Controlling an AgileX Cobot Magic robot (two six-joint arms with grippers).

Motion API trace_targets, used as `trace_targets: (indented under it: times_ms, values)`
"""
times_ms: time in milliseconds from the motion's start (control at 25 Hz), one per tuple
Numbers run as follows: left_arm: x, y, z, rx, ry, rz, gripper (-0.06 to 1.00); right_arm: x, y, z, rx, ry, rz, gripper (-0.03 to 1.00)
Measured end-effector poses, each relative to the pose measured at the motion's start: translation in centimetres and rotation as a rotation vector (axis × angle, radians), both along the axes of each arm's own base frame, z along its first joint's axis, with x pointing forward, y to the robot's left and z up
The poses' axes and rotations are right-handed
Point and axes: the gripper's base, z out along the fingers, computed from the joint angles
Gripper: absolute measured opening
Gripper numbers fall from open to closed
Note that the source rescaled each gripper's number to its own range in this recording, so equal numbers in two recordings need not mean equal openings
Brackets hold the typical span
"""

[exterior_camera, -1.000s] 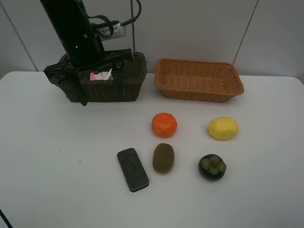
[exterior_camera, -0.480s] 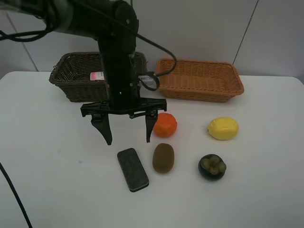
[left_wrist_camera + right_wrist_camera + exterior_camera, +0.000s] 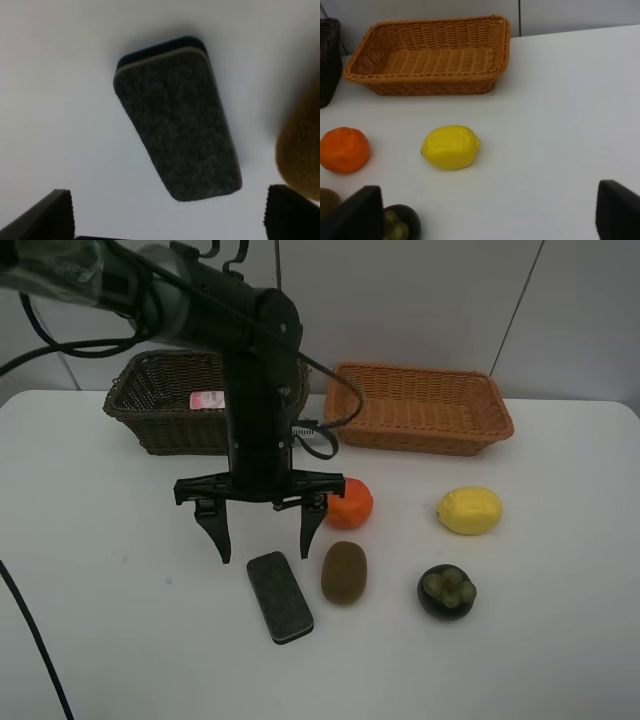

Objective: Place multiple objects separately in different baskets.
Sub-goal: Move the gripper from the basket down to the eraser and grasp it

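Hovering over the white table, your left gripper is spreading its jaws wide and holding nothing. The black eraser is lying flat just below and ahead of its fingertips, turned at a slant, with the brown kiwi just beside it.

You are probably dealing with a light, low block: a soft felt face over a firmer body, not fragile and not slippery. Taking it across its narrow width at mid-length looks best. That is asking you to square the jaws to its slant and slip one finger into the gap beside the kiwi.

Your left wrist view is showing the felt grain, a darker base layer at one end, and the kiwi crowding one fingertip. The high view is showing what that one cannot: the dark brown basket behind the arm with a pink-labelled item inside, the light tan basket, the orange, the lemon and the mangosteen.

Your right gripper is appearing only in its own wrist view, jaws wide apart and gripping nothing, looking onto the lemon and the tan basket.
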Motion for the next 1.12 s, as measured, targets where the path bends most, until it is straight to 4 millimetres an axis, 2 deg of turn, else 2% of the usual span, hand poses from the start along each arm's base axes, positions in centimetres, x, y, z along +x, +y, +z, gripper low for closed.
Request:
trace_targets:
  times_ms: [160, 520, 880, 1120]
  values:
    - [0.0, -0.1, -1.6, 0.021, 0.038, 0.009, 1.00, 0.0, 0.0, 0.0, 0.000, 0.000, 0.000, 1.00]
    - [-0.2, -0.3, -4.0, 0.042, 0.099, 0.029, 1.00, 0.0, 0.0, 0.0, 0.000, 0.000, 0.000, 1.00]
    - [-0.3, -0.2, -5.3, 0.061, 0.127, 0.030, 1.00, 0.0, 0.0, 0.0, 0.000, 0.000, 0.000, 1.00]
    - [-0.2, -0.3, -5.4, 0.055, 0.121, 0.024, 1.00, 0.0, 0.0, 0.0, 0.000, 0.000, 0.000, 1.00]
